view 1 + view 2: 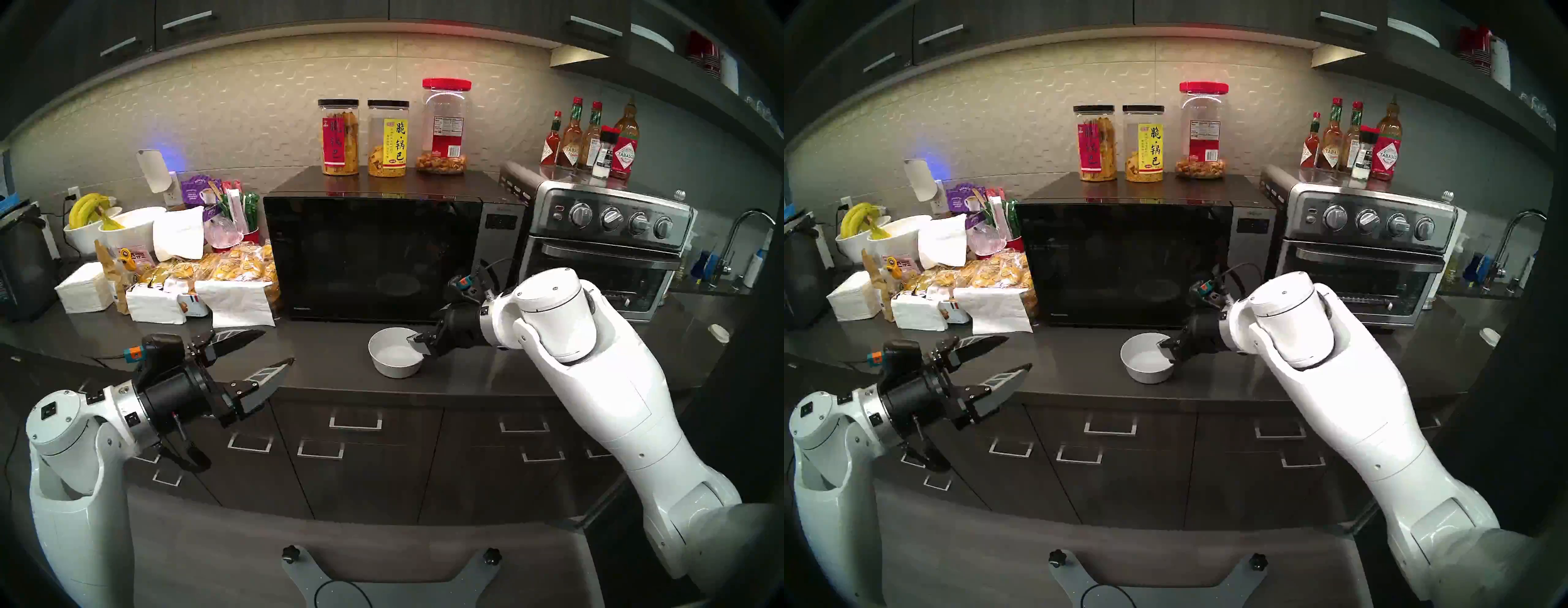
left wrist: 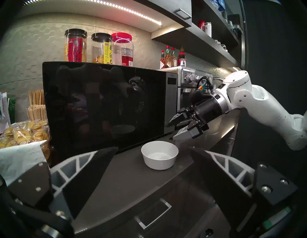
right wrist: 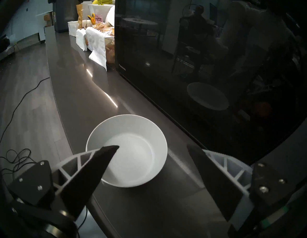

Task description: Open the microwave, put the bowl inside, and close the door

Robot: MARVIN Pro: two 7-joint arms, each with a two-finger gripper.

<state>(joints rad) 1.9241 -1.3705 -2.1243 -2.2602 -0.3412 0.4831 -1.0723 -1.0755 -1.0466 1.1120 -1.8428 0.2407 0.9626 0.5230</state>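
both arms are glossy white shells with rounded joints dotted with small screws, each ending in a silver collar and a black cylindrical wrist. the left gripper (image 1: pixel 271 346) and right gripper (image 2: pixel 172 130) have black pointed fingers backed by pale triangular trusswork. an orange-and-teal connector with black cable sits atop each wrist.

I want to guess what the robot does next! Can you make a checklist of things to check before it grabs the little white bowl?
1. Bowl upright on the counter, nothing inside: ok.
2. Right gripper open wide enough: ok.
3. Right gripper lined up: one finger over the bowl, the other outside its rim; touching or not: cannot tell.
4. Microwave door open for the bowl: not ok, it is shut.
5. Left gripper free to help with the door: ok, open and empty.
6. Room in front of the microwave for the door to swing: not ok, the bowl and right gripper are there.
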